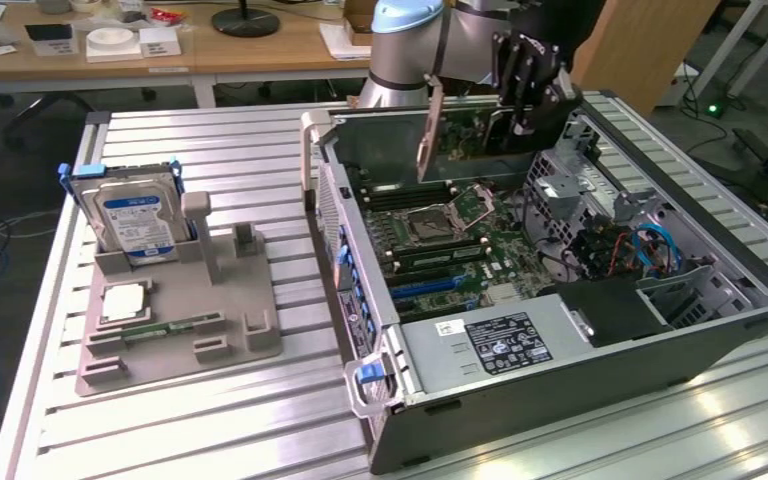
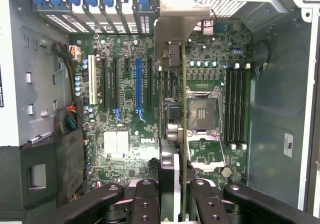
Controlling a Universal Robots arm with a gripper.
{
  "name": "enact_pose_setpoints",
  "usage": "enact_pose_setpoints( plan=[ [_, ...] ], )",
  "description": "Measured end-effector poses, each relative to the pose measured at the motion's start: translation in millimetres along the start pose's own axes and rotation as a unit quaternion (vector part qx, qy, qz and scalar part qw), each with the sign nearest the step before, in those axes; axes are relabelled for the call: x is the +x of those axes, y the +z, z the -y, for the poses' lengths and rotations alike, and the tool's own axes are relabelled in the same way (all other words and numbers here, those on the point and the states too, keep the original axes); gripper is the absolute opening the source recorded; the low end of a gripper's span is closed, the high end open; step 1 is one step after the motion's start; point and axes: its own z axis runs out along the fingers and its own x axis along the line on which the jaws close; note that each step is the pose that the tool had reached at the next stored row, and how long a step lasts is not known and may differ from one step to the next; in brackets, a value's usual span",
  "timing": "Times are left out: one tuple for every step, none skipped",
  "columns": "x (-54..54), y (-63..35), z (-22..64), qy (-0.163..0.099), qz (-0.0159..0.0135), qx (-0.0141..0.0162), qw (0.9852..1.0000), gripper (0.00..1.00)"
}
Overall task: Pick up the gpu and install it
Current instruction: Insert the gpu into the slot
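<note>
Above the open computer case (image 1: 704,330), at upper centre of the exterior view, the end effector (image 1: 528,112) pinches the gpu (image 1: 471,135) by its top edge. The card hangs upright over the motherboard (image 1: 491,240). Seen edge-on from the wrist, it lies between a blue slot (image 2: 139,84) and the processor socket (image 2: 204,115). At the exterior view's left, a hard drive (image 1: 131,215) stands in a grey holder (image 1: 224,345) on the table (image 1: 197,430).
</note>
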Motion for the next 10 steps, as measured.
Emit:
enact_pose_setpoints(
  plan=[
    [0.0, 0.5, -0.1, 0.0, 0.0, 0.0, 1.0, 0.28],
    [0.1, 1.1, -0.3, 0.0, 0.0, 0.0, 1.0, 0.28],
    [0.2, 1.7, -0.5, 0.0, 0.0001, 0.0, 1.0, 0.28],
    [0.3, 2.1, -0.5, 0.0, 0.0, 0.0, 1.0, 0.28],
    [0.3, 2.6, -0.6, 0.0, 0.0, 0.0, 1.0, 0.28],
    [0.3, 3.2, -0.7, 0.0, 0.0, 0.0, 1.0, 0.28],
    [0.4, 3.7, -0.9, 0.0, 0.0001, 0.0, 1.0, 0.28],
    [0.4, 4.2, -1.0, 0.0, 0.0, 0.0, 1.0, 0.28],
    [0.5, 4.9, -1.2, 0.0, 0.0001, 0.0, 1.0, 0.28],
    [0.7, 5.7, -1.7, 0.0, 0.0001, 0.0001, 1.0, 0.28]
  ],
)
